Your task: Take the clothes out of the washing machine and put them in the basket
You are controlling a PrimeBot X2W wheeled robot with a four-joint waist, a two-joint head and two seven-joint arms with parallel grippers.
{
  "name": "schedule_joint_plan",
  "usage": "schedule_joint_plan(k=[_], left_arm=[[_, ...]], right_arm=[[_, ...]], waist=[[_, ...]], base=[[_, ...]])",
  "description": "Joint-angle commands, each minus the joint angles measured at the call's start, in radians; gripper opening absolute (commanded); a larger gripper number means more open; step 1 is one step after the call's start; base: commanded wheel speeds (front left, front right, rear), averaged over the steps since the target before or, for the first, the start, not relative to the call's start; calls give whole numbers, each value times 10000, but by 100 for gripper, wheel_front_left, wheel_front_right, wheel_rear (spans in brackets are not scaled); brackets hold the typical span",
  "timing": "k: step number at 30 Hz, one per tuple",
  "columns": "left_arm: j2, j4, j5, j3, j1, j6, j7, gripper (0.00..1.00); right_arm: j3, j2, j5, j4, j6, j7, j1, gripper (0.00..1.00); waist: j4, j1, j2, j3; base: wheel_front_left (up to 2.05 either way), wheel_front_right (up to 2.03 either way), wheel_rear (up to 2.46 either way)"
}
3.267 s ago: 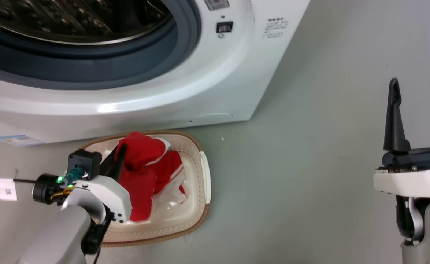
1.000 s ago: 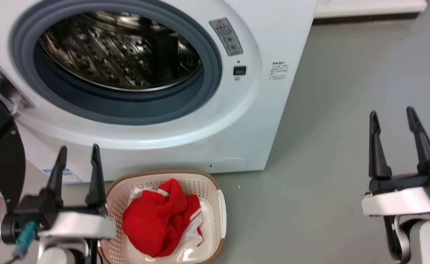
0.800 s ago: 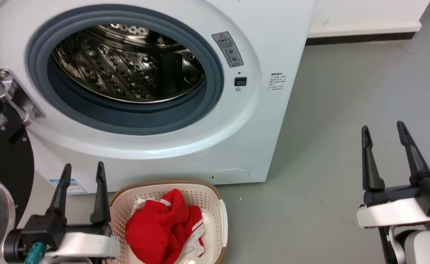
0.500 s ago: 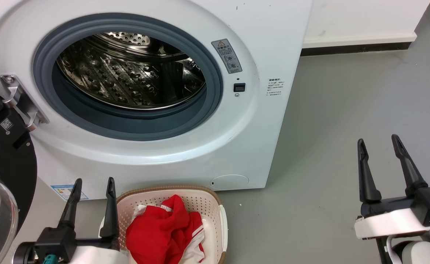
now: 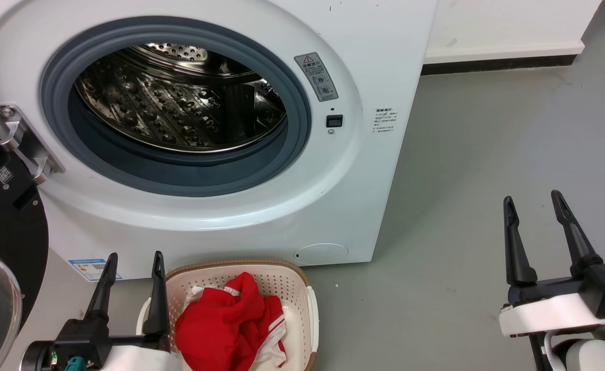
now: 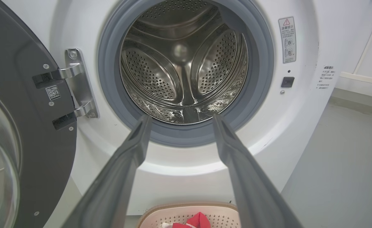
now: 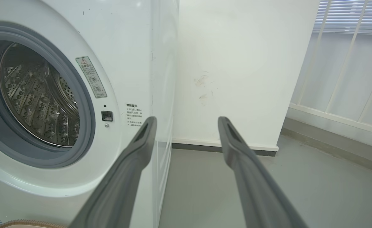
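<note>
Red clothes (image 5: 230, 324), perhaps two garments, heaped in basket (image 5: 283, 281) set before washing machine (image 5: 374, 62), door (image 5: 3, 216) swung open, left gripper (image 5: 135, 256) held spread beside basket, right gripper (image 5: 532, 197) spread over floor (image 5: 462, 154).

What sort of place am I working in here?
Most likely a laundry or utility corner, perhaps a test room: a white front-loading washing machine stands on a bare grey floor beside a plain white wall, with a basket holding red clothes in front of it.
</note>
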Motion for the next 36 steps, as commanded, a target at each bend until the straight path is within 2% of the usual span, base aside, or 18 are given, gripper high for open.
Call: schedule_joint_plan(k=[1,13,14,18,36], left_arm=[[-13,9,31,34,-106,2,-25,100],[-41,69,-2,80,-38,94,-26,100],[-23,120,-15,84,-10,62,3,0],[-46,524,-196,123,13,57,115,0],[-43,968,-3766,145,-428,-43,968,0]], right_arm=[[-6,14,69,18,-11,-20,-118,100],[-10,14,-63,0,-11,-20,-107,100],[16,0,-79,38,2,2,15,0],[59,6,121,358,2,58,149,0],[63,-116,4082,830,0,818,-17,0]], waist=[[-3,0,-1,-1],[-16,0,-1,6],[-19,0,-1,6],[-15,0,-1,1],[78,0,-1,-100]], base=[[0,0,0],[0,0,0],[0,0,0],[0,0,0],[0,0,0]])
